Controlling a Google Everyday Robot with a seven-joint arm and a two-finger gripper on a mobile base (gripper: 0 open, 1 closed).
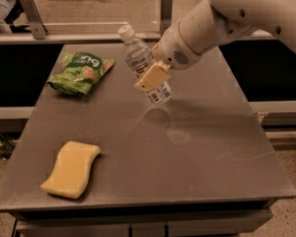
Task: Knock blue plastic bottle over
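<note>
The blue plastic bottle (138,58) is a small clear bottle with a white cap and a label. It stands tilted at the back middle of the grey table (197,167), cap leaning up and left, base low to the right. My gripper (149,73) comes in from the upper right and is closed around the bottle's middle. One tan finger (152,78) lies across the front of the bottle; the other is hidden behind it. The bottle's base is at or just above the table surface; I cannot tell which.
A green snack bag (81,72) lies at the back left of the table. A yellow sponge (71,169) lies at the front left. My white arm (227,19) spans the upper right. A rail with metal posts (166,9) runs behind the table.
</note>
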